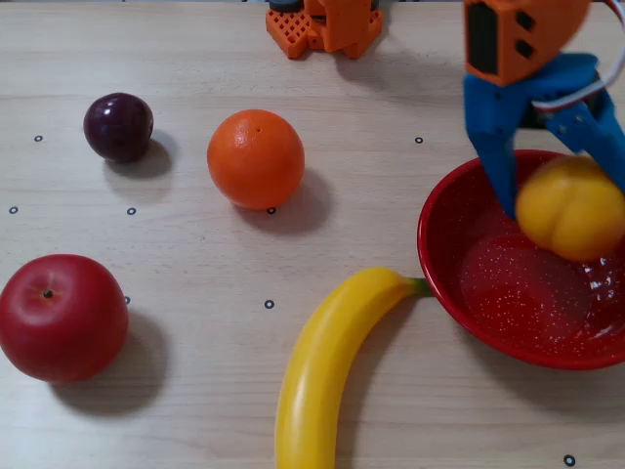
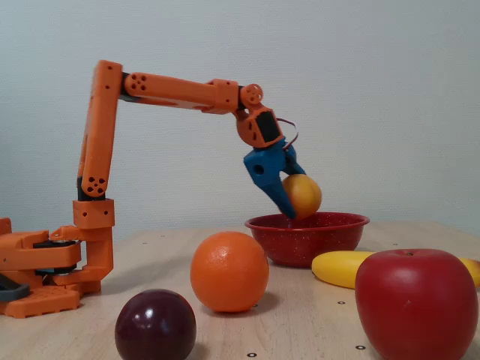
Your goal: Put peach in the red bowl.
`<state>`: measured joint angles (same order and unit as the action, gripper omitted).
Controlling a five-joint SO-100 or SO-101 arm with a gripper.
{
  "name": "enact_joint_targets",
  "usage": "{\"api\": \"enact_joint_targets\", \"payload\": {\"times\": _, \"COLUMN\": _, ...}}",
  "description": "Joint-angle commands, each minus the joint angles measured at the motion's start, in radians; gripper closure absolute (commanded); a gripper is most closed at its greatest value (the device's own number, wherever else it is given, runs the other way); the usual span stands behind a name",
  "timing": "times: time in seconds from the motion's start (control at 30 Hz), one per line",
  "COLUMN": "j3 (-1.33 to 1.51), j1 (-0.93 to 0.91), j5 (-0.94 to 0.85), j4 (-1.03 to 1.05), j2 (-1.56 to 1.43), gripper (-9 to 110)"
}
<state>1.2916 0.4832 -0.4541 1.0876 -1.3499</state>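
Worktop: pale wood grain with small ringed dot markers, carrying all the fruit but the peach and the arm base.

Arm: orange, base at 9 o'clock in the side fixed view, reaching across to the bowl. In the top-down fixed view its base shows at 12 o'clock.

Bowl: red, speckled, at 3 o'clock in the top-down fixed view, cut by the right edge.

Banana: yellow, at 6 o'clock, its tip touching the bowl rim.

Apple: red, at 8 o'clock, well apart from the bowl.

Orange: near centre, toward 11 o'clock.

Peach: yellow-orange, creased, held above the bowl's interior. The side fixed view shows the peach at about rim height, clear of the bowl floor.

Claw: blue, closed around the peach, one finger on each side.

Plum: dark purple, at 10 o'clock, apart from the orange.
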Motion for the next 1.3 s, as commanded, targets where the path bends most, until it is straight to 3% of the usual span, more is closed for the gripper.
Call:
{"api": "enact_joint_targets", "payload": {"times": 0.0, "j3": -0.156, "j1": 0.005, "j5": 0.020, "j4": 0.025, "j2": -0.014, "gripper": 102}}
{"api": "enact_joint_targets", "payload": {"times": 0.47, "j3": -0.244, "j1": -0.040, "j5": -0.103, "j4": 0.026, "j2": 0.156, "gripper": 100}}
{"api": "enact_joint_targets", "payload": {"times": 0.6, "j3": -0.241, "j1": -0.057, "j5": -0.184, "j4": 0.060, "j2": 0.170, "gripper": 72}}
{"api": "enact_joint_targets", "payload": {"times": 0.8, "j3": -0.229, "j1": -0.080, "j5": -0.278, "j4": 0.112, "j2": 0.164, "gripper": 57}}
{"api": "enact_joint_targets", "payload": {"times": 1.27, "j3": -0.149, "j1": -0.117, "j5": -0.324, "j4": 0.103, "j2": 0.011, "gripper": 52}}
